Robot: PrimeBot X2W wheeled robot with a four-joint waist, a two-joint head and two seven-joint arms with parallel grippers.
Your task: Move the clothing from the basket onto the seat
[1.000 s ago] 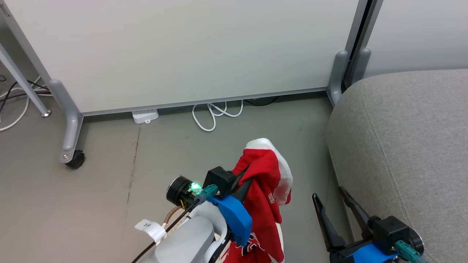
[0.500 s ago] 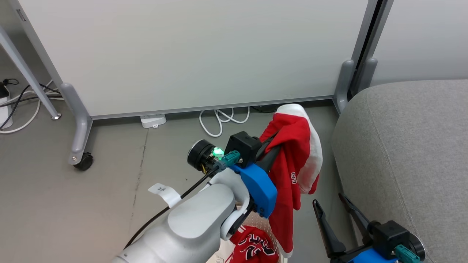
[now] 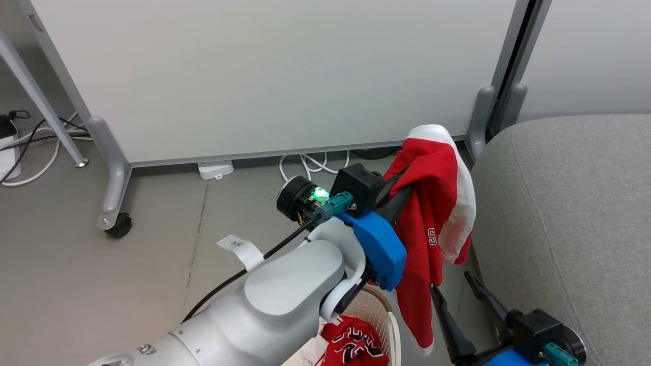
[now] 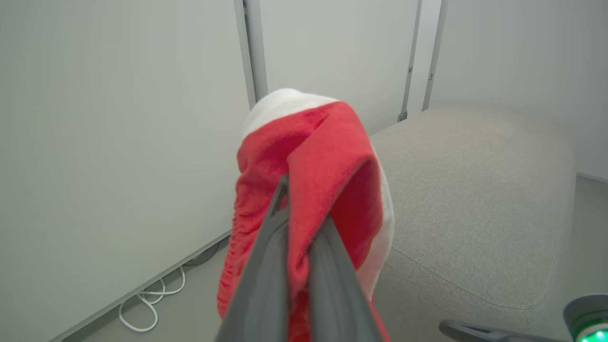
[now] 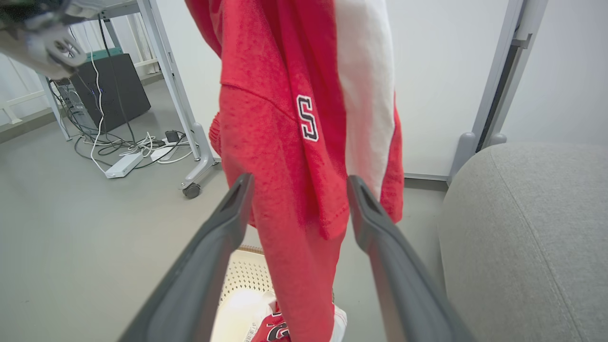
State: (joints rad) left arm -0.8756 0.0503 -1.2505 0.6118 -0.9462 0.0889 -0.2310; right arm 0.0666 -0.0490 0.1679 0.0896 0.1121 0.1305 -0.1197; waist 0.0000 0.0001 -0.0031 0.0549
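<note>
Red cloth with white trim, the garment with a small S-like mark, is pinched near its top by the left gripper (image 4: 297, 209), whose fingers are closed tight on a fold. It hangs long and straight down, clear of the basket (image 3: 380, 310). The lettered jersey (image 3: 353, 343) is seen lying in the basket, near and below.

The seat (image 3: 569, 213) lies directly to the right of the hanging garment, with its rounded left edge just beside the white trim. Its top is judged to stand higher than the garment's lower hem. A carry to the right is therefore called for, with enough height for the tail to be drawn over that edge.

The right gripper (image 3: 450, 282) is held wide and empty, near and low, and the tail is seen between its fingers from the wrist. Whether cloth brushes a finger probably cannot be settled from these views.
</note>
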